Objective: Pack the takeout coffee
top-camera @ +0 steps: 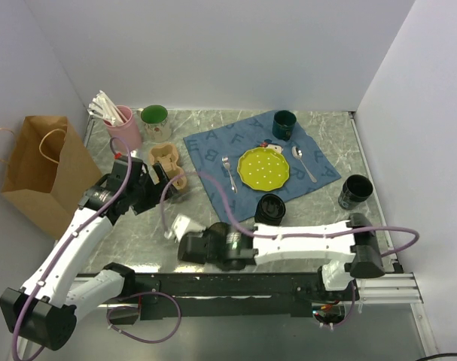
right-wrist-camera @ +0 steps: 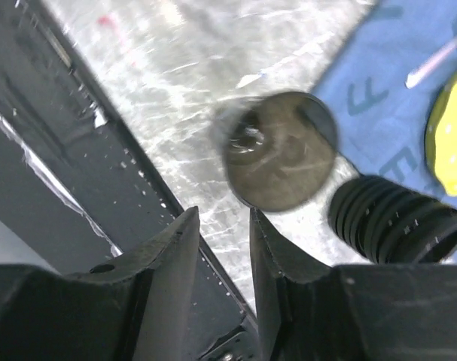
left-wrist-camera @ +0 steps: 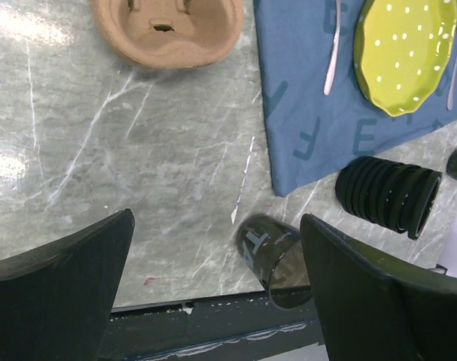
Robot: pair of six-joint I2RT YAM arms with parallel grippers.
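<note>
Far L on my overhead feed I see a brown paper bag (top-camera: 44,169) standing off the table's (left-wrist-camera: 138,150) left side, handles up. Next to it, at the back, is a pink cup (top-camera: 126,128) w/ white sticks in it, then a white mug (top-camera: 154,117) w/ a green inside.

The L gripper (left-wrist-camera: 217,224) hangs over bare marble, jaws spread as wide as I see them and nothing btwn them. The tan cup carrier (left-wrist-camera: 168,30) sits just ahead of it, both wells unfilled.

Near the front edge a dark glossy cup (left-wrist-camera: 272,252) stands upright, pale letters on its wall. The R gripper (right-wrist-camera: 222,218) is right behind it, jaws parted a little and holding nothing. That feed is blurred, so I can't tell if the tips touch the cup.

Just right of that stands the ribbed black cup (left-wrist-camera: 386,197), which looks upright, on bare table beside the near edge of the blue lettered cloth (top-camera: 213,147). It's not in the carrier.

On the cloth I see a fork (top-camera: 228,173), a yellow-green dotted plate (top-camera: 263,167), a spoon (top-camera: 302,162) and, at the far corner, a dark green mug (top-camera: 284,124).

The second black cup (top-camera: 355,190) stands upright on bare table right of the cloth, well apart from both grippers (too small there to make out ribs or a lid).
</note>
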